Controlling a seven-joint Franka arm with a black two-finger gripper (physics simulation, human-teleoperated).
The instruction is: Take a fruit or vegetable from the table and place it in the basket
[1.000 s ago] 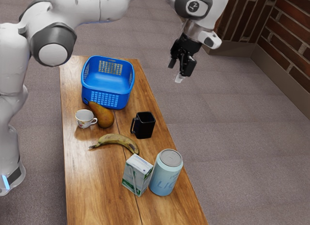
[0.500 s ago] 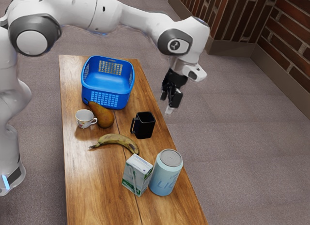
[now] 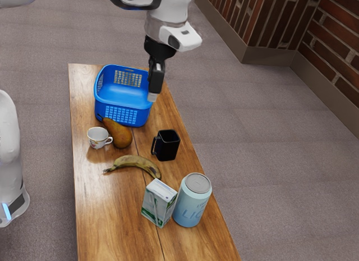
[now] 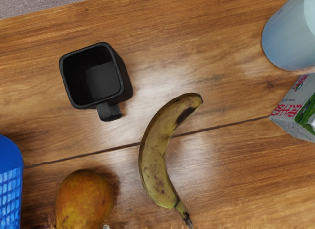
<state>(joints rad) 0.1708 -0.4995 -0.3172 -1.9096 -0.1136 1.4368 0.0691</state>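
My gripper (image 3: 155,95) hangs in the air, fingertips down, in front of the basket's right side in the exterior view; how its fingers stand cannot be made out. The yellow-brown banana (image 3: 133,161) lies on the table between the black mug and the drink carton. An orange-brown pear (image 3: 119,133) rests by the near wall of the blue basket (image 3: 123,97), which holds nothing that I can see. In the wrist view the curved banana (image 4: 157,160) lies below my hand, with the pear (image 4: 84,199) and the basket's edge (image 4: 10,182) off to one side.
Around the banana stand a black mug (image 3: 168,145), a white carton (image 3: 159,202) and a light blue can (image 3: 192,200). A white teacup (image 3: 98,137) sits beside the pear. The wooden table (image 3: 95,216) is narrow, with carpet beyond its edges.
My arm has swung from beyond the table's right edge toward the exterior view's left, and the gripper now hangs over the table side. The things on the table have not moved.
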